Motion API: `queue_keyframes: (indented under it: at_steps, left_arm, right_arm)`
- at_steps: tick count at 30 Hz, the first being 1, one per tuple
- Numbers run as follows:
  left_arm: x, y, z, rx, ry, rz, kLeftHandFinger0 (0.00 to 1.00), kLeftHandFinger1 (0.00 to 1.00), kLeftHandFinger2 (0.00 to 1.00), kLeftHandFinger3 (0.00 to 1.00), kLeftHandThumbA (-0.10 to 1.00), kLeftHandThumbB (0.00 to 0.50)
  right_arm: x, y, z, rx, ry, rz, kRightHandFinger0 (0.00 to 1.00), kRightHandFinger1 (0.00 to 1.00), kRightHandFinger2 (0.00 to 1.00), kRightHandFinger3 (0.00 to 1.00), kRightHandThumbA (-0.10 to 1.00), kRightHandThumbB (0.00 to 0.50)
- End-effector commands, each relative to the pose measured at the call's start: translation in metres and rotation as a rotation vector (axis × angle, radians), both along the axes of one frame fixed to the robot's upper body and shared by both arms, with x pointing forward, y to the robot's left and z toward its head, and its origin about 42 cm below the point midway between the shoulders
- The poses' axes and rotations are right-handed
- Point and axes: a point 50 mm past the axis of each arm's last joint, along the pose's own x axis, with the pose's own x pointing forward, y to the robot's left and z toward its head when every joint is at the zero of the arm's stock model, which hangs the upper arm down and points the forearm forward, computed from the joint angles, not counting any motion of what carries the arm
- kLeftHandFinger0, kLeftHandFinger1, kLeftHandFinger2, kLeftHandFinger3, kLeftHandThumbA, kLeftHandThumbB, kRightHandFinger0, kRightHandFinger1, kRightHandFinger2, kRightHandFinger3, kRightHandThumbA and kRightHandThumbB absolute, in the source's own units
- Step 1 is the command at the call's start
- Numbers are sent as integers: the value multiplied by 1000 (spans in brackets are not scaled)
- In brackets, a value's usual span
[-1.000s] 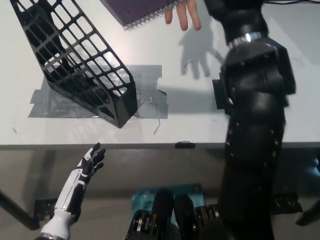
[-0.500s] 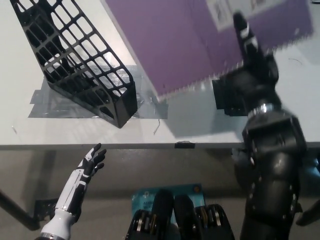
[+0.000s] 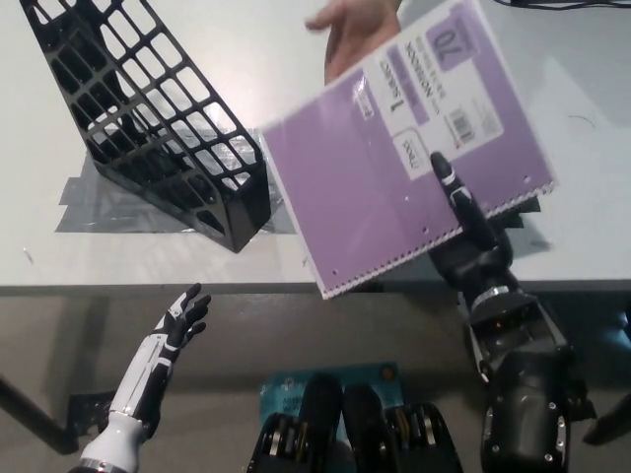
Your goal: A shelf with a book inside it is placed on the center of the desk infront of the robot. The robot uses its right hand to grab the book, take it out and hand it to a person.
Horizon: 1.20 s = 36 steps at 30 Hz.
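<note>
Above right hand [image 3: 471,241], seemingly gripped: book [image 3: 404,148].

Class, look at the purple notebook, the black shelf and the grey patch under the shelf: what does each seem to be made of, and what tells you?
Notebook: probably card cover, matte purple with printed labels; pale coil binding along one edge, metal or plastic unclear.
Shelf: likely moulded plastic, slightly glossy black open lattice.
Grey patch: looks like duct tape, overlapping shiny strips with wrinkles, stuck to the desk.

Right hand [image 3: 471,236] raised at right, fingers clamped on the book [image 3: 404,148]. Left hand [image 3: 180,320] low at near left, fingers spread, empty.
</note>
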Motion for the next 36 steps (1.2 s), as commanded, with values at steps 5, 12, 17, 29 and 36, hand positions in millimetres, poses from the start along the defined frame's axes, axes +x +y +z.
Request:
queue_keyframes:
  at_steps: [5, 12, 17, 29, 36]
  left_arm:
    - [0, 4, 7, 26, -43, -21, 1000, 1000, 1000, 1000, 1000, 281]
    - [3, 4, 9, 47, -52, -20, 1000, 1000, 1000, 1000, 1000, 300]
    - [3, 4, 7, 49, -46, -22, 1000, 1000, 1000, 1000, 1000, 295]
    - [5, 1, 12, 29, -41, -33, 1000, 1000, 1000, 1000, 1000, 310]
    - [7, 0, 15, 49, -48, -33, 1000, 1000, 1000, 1000, 1000, 316]
  right_arm:
    - [19, 13, -14, 37, 63, -80, 0, 0, 0, 32, 1000, 0]
    - [37, 3, 11, 112, 62, -114, 0, 0, 0, 45, 1000, 0]
    - [55, -6, 33, 166, 46, -133, 0, 0, 0, 77, 1000, 0]
    - [86, -32, 65, 196, -13, -200, 12, 68, 173, 379, 1000, 135]
    - [56, -31, 70, -1, -441, -15, 1000, 1000, 1000, 1000, 1000, 477]
